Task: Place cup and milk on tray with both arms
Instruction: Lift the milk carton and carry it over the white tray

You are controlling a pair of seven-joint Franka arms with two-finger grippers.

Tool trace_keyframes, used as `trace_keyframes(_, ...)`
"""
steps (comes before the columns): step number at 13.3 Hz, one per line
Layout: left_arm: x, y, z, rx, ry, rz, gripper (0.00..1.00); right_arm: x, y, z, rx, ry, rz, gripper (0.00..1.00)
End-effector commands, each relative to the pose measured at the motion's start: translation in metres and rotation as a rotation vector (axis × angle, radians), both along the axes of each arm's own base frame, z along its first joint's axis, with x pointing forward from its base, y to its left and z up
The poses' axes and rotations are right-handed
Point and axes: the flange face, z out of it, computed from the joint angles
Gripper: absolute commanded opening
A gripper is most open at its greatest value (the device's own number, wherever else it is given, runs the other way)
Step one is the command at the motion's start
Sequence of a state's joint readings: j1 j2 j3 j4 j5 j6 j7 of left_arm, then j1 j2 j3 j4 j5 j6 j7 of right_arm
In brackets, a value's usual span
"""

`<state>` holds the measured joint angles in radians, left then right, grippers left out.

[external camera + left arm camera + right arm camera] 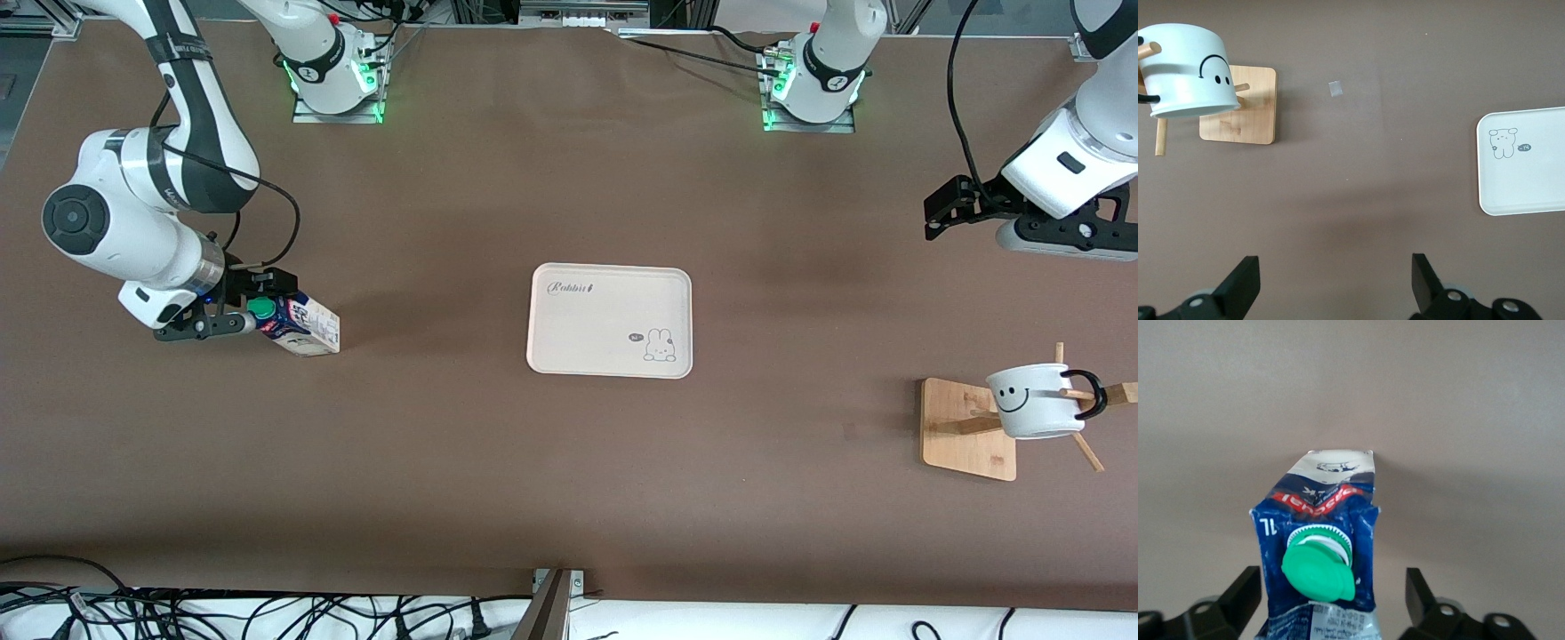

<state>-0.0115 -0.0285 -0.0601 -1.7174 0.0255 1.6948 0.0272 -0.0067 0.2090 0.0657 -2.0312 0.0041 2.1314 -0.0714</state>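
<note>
The milk (307,327), a blue and white carton with a green cap, stands on the table toward the right arm's end. My right gripper (253,304) is open with a finger on each side of the carton's top. In the right wrist view the carton (1321,520) sits between the fingers (1245,597) with a gap at one side. The cream tray (587,333) lies at the table's middle. The smiley cup (1031,402) hangs on a wooden rack toward the left arm's end. My left gripper (938,212) is open and empty over bare table. Its wrist view shows the cup (1185,70) and the tray (1531,187).
The wooden rack base (965,444) with slanted pegs holds the cup and also shows in the left wrist view (1248,110). A small pale patch (1336,89) lies on the table near the rack. Cables run along the table's front edge.
</note>
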Motion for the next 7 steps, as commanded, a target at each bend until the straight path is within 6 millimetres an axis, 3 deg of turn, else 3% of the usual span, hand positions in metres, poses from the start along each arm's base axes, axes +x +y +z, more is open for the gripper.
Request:
trace_keyframes(1,0.004,-0.002,0.005,0.017,0.004,0.000,1.00,-0.005,0.002,0.004,0.009,-0.013,-0.021,0.63)
trace_keyframes(3,0.004,-0.002,0.005,0.017,0.004,0.000,1.00,-0.001,0.002,0.008,0.010,-0.016,-0.023,0.33)
trace_keyframes(4,0.004,-0.002,0.005,0.017,0.004,0.000,1.00,0.002,0.003,0.010,0.011,-0.020,-0.021,0.24)
trace_keyframes(7,0.004,-0.002,0.005,0.017,0.004,0.000,1.00,0.009,0.020,0.024,0.028,-0.040,-0.020,0.23)
